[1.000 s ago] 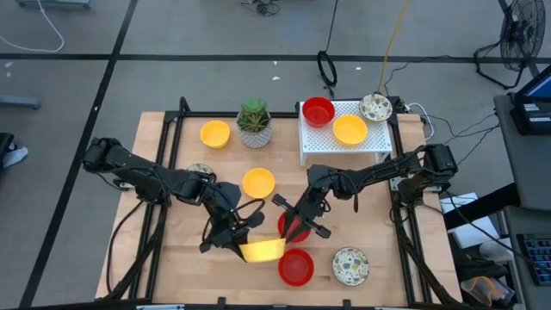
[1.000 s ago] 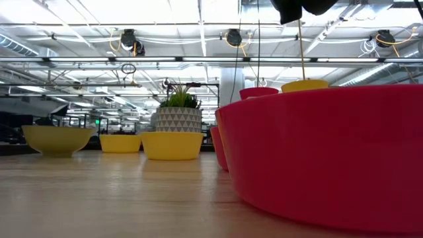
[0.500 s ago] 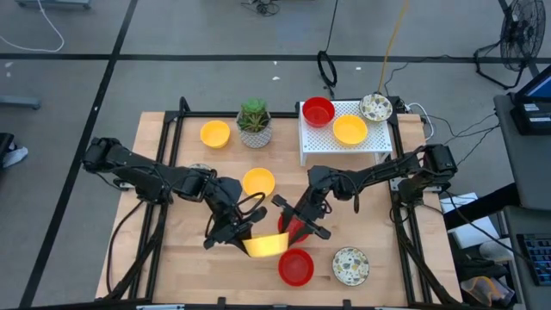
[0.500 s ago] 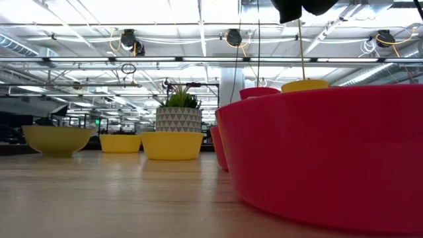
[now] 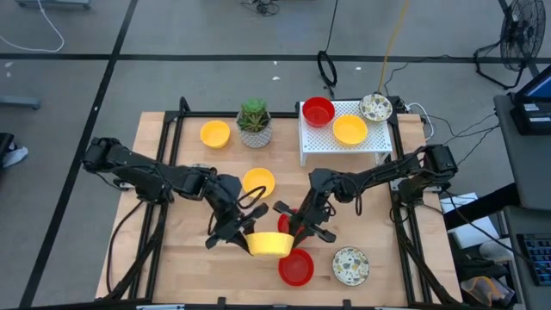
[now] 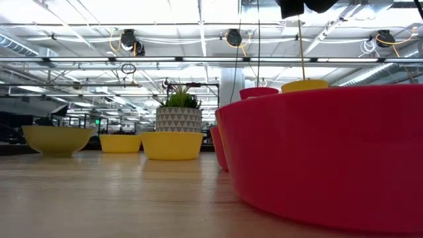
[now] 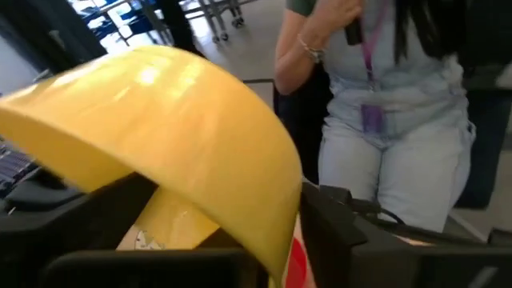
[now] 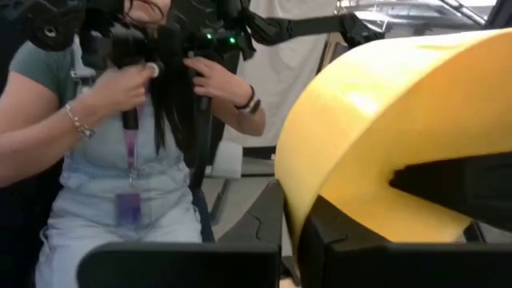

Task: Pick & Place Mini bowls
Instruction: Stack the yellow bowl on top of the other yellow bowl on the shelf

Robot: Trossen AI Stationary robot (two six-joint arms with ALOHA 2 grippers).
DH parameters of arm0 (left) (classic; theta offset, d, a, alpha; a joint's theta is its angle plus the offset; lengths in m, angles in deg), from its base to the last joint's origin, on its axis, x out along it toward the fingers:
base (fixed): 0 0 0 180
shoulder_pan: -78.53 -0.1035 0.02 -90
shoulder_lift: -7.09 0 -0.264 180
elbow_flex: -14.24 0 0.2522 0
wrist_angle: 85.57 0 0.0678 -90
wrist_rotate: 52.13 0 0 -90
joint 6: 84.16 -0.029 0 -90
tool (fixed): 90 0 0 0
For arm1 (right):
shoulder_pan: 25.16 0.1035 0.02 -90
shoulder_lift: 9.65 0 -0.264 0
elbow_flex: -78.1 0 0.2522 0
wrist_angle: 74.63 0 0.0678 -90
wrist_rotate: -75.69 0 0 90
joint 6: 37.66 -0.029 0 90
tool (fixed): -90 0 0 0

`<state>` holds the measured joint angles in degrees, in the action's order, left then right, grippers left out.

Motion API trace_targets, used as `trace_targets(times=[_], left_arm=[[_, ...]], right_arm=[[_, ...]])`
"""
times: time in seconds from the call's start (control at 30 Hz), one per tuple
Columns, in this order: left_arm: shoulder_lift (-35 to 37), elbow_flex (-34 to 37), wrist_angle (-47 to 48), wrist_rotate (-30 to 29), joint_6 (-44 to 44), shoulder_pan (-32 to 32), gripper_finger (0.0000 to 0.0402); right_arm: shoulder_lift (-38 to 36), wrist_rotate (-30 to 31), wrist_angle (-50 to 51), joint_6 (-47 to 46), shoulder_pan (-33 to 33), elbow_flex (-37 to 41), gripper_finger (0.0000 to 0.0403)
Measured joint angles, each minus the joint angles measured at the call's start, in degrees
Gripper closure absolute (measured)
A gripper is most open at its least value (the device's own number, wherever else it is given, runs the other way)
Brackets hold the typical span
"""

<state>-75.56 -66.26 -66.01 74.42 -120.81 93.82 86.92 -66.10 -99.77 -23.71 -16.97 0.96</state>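
A grey floor (image 5: 215,60) crossed by dark tape lines is seen around the wooden table (image 5: 185,267), a standing fan (image 5: 521,39) is placed at one corner, and ceiling pipes with bright light panels (image 6: 165,10) are shown overhead.

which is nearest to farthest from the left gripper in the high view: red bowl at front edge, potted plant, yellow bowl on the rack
From the left gripper:
1. Plain red bowl, front edge, nearest.
2. Green potted plant, back middle.
3. Yellow bowl on the white perforated rack, back right, farthest.
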Motion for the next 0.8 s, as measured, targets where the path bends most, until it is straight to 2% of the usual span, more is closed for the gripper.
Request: trace_targets(times=[0.2,0.4,0.63,0.8], left_arm=[[0.09,0.00,-2.80,-0.27,5.31,0.00,0.0255],[0.11,0.00,-3.21,-0.12,6.59,0.05,0.0182],[0.11,0.00,-3.01,-3.73,10.54,0.07,0.0128],[0.11,0.00,-2.21,-5.14,13.19,0.15,0.0103]], right_arm=[[-0.04,0.12,0.24,-0.09,-0.02,0.02,0.0403],[-0.04,0.63,0.49,-1.77,-0.09,0.04,0.0403],[-0.48,0.47,2.44,-6.44,-1.50,0.07,0.0403],[-0.76,-3.05,4.05,-8.97,-2.99,0.07,0.0402]])
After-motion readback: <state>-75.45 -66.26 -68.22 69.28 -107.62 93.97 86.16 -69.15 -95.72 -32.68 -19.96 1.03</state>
